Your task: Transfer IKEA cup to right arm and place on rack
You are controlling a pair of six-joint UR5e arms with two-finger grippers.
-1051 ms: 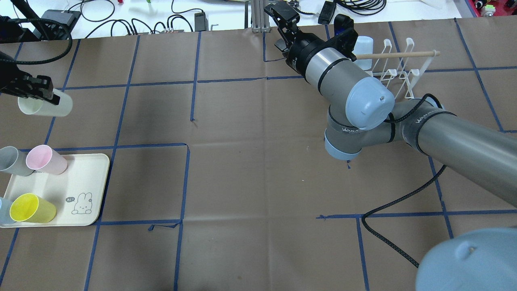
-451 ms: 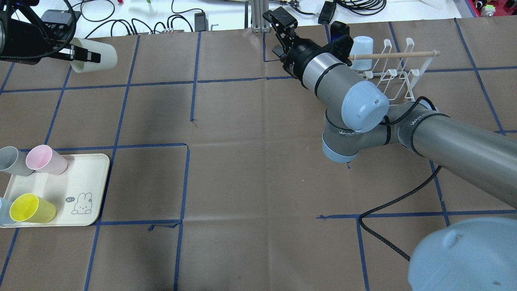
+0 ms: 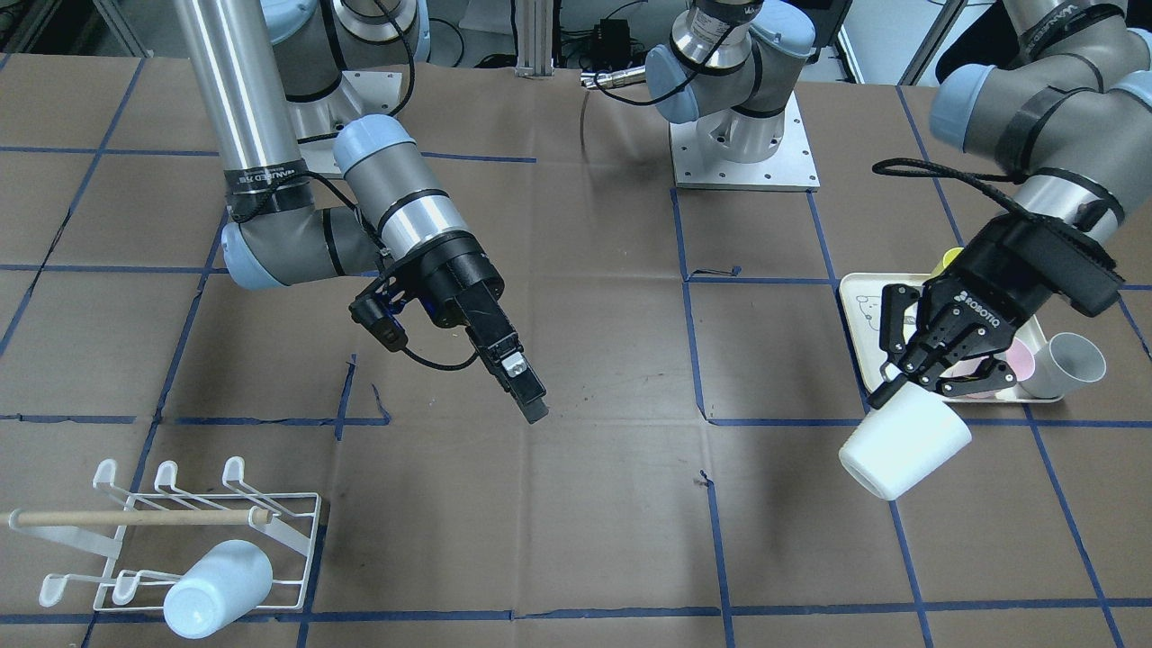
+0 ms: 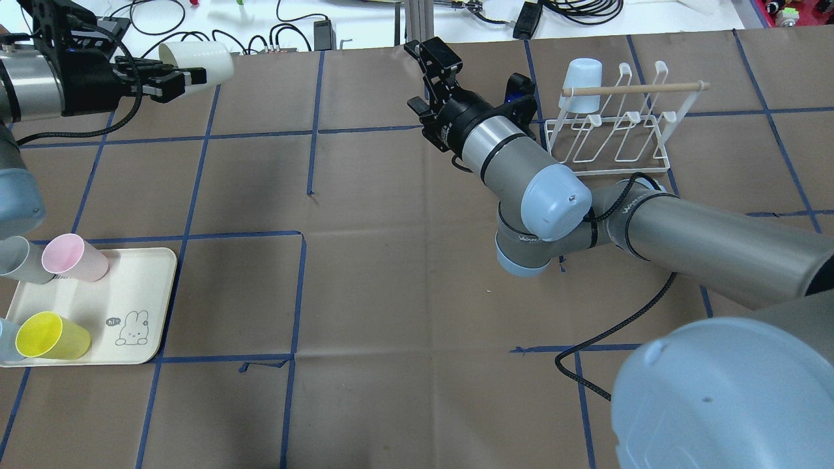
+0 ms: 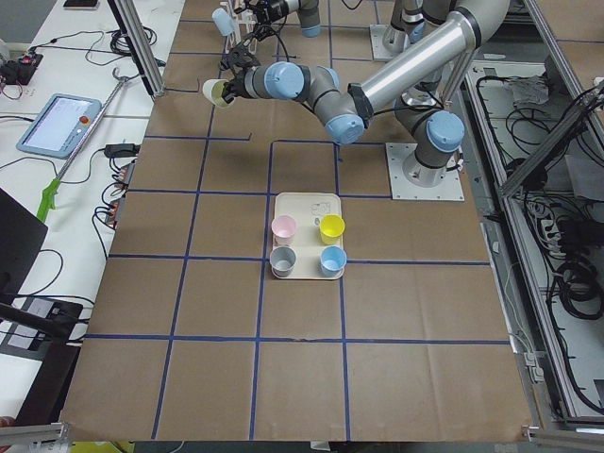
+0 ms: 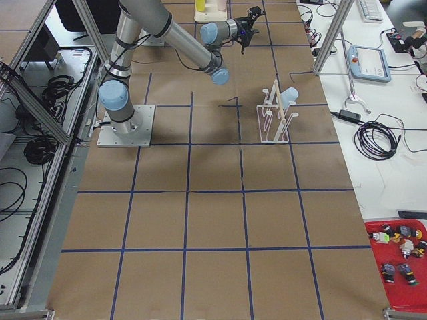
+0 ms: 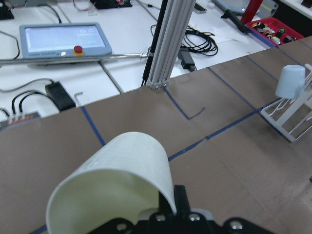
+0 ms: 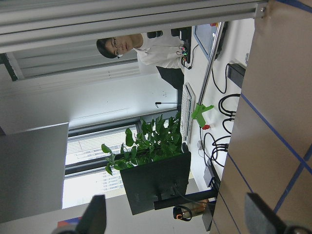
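Cup (image 4: pixel 195 60), one, white, pinched at its rim by my left fingers (image 4: pixel 179 75) over the counter's far left corner. Right fingers (image 4: pixel 422 77) spread, empty. Rack (image 4: pixel 645 140) carries one blue cup (image 4: pixel 582 77); tray (image 4: pixel 150 306) has four.

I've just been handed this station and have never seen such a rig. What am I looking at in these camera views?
Two robot arms stand at a paper-covered table. One camera looks down from behind them, one faces them, two watch from the table ends, and one rides on each wrist. The left gripper is shut on a white cup, held in the air. The right gripper is open and empty. The white wire rack carries one pale blue cup. A cream tray holds four more cups.
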